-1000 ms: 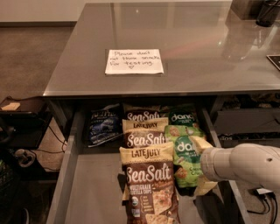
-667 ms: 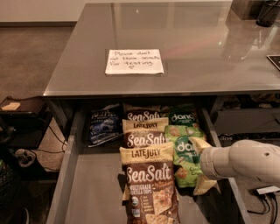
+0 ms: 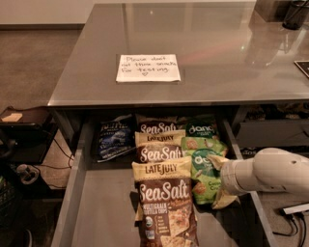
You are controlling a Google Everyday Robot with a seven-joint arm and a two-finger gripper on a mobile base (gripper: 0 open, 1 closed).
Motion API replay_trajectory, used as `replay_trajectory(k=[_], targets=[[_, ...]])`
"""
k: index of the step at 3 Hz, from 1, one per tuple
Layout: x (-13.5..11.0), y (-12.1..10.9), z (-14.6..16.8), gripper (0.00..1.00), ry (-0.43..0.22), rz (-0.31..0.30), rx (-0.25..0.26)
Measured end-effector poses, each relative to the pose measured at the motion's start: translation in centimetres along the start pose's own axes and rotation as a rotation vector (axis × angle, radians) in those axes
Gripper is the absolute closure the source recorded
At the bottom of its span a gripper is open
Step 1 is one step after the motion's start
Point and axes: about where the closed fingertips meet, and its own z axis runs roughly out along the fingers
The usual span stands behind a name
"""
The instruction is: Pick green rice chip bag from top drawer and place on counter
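Observation:
The green rice chip bag (image 3: 203, 170) lies flat in the open top drawer (image 3: 104, 202), right of the brown bags. My gripper (image 3: 220, 177) is at the end of the white arm reaching in from the right. It sits at the bag's right edge and covers that side. The darker green "dang" bag (image 3: 202, 129) lies just behind it at the drawer's back. The counter (image 3: 217, 53) spreads above the drawer, with the white handwritten note (image 3: 148, 67) on it.
Three brown-and-cream Sea Salt bags (image 3: 164, 205) overlap in a row down the drawer's middle. A dark blue bag (image 3: 113, 139) lies at the back left. A pale yellow gripper finger (image 3: 224, 198) shows under my arm. Dark objects stand at the counter's far right corner (image 3: 289, 12).
My arm has edged slightly left, closer over the light green bag. That bag has shifted and creased slightly; the other bags have not moved.

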Motion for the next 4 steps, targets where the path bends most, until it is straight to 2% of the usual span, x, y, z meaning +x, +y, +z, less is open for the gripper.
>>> replay_trajectory(k=[1,2,3,4], targets=[[-0.2,-0.1,-0.2,0.65,-0.001,0.001,-0.002],[-2.7,-0.6,-2.1,0.88,-0.014,-0.017,-0.013],[-4.8,-1.1,-4.5,1.00,-0.026,-0.037,-0.005],[-6.6,-1.5,-7.0,1.00,-0.031,-0.065,0.020]])
